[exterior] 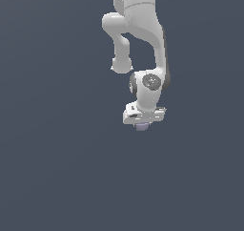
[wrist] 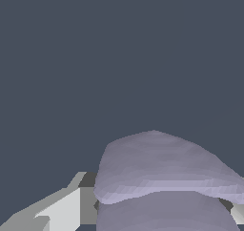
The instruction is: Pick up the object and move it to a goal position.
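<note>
Wrist view: hand (wrist: 162,211) grips the lavender object (wrist: 162,168) between fingers.

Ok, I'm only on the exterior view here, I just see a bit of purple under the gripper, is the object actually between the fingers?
Observer: On the wrist view the lavender object fills the space right by the gripper, with a pale finger beside it. Actual contact isn't visible.
Operator: What shape is it? It's a speck for me.
Observer: A roundish lump with a faint ridge across it, wider than it is tall in the wrist view.
Operator: Anything else near it?
Observer: No, the wrist view shows only plain dark grey behind it.
Operator: A goal marker?
Observer: None shows in either view.
</note>
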{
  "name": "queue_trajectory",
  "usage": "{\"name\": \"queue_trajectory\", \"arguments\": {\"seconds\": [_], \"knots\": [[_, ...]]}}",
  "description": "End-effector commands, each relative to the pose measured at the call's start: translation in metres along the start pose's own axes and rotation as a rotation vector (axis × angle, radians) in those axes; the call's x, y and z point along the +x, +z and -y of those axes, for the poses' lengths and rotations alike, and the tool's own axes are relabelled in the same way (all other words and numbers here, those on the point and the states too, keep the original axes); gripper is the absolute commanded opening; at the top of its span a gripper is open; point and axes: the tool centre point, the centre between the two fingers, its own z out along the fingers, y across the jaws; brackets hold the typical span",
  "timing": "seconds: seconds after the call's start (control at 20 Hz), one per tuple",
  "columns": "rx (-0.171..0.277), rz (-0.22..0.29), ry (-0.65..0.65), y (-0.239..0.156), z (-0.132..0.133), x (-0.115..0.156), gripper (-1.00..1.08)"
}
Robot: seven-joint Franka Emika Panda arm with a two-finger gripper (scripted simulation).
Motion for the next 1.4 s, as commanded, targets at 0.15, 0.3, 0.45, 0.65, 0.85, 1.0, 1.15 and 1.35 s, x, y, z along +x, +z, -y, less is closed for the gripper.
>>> {"name": "queue_trajectory", "arguments": {"seconds": [0.15,0.3,0.45,0.65,0.85,1.0,1.15,1.35], "knots": [[0.0,0.0,0.0,0.0,0.0,0.0,-1.0],[0.0,0.0,0.0,-0.003,0.002,0.003,-1.0],[0.0,0.0,0.0,-0.008,0.007,0.009,-1.0],[0.0,0.0,0.0,-0.019,0.017,0.022,-1.0],[0.0,0.0,0.0,-0.034,0.031,0.039,-1.0],[0.0,0.0,0.0,-0.046,0.042,0.054,-1.0],[0.0,0.0,0.0,-0.06,0.055,0.07,-1.0],[0.0,0.0,0.0,-0.076,0.07,0.09,-1.0]]}}
